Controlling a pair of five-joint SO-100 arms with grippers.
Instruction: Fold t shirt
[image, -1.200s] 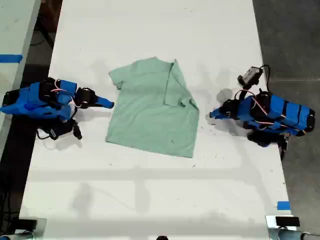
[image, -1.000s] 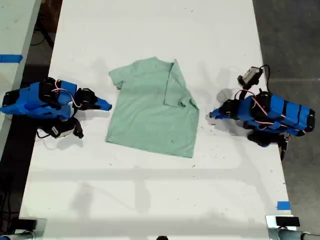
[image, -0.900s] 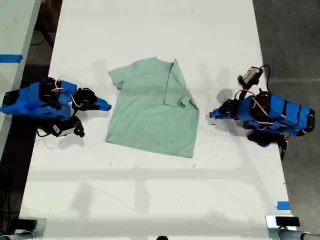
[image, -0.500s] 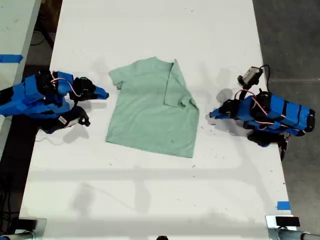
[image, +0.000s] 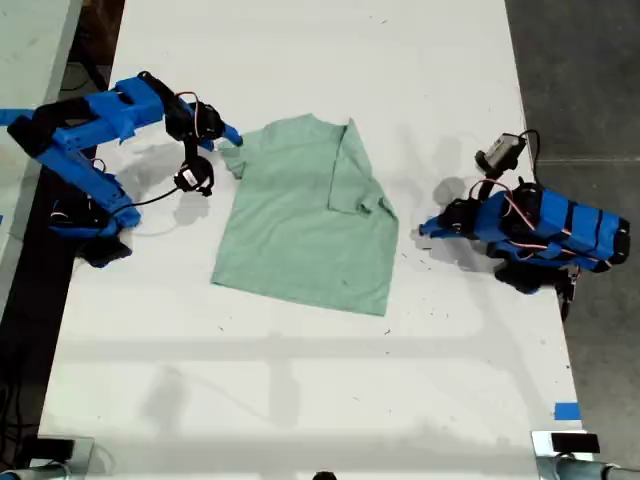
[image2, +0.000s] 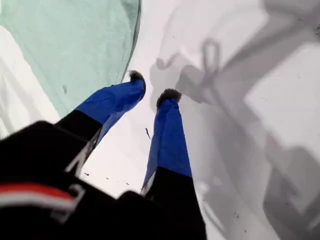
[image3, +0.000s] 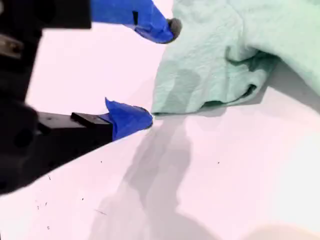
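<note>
At my second gripper (image3: 160, 74) the jaws stand released and wide, one tip above and one tip beside the loose sleeve corner of the t shirt (image3: 225, 50), with nothing between them yet. Half a second ago this arm lay low by the desk's edge on the exterior view's left; now it has lifted and swung across, so my second gripper (image: 232, 135) sits right at that sleeve. I judge this as the approach to a pinch, so the next fold should start from this side

My first gripper (image2: 152, 86) has not shifted: its jaws are a little apart and empty, one tip just beside the shirt's straight edge (image2: 75, 40), low on the desk on the exterior view's right (image: 425, 229)

Further out, the t shirt (image: 300, 230) lies mid-desk (image: 300, 60) where it was, flat, its side towards the exterior view's right already turned in over the body
</note>
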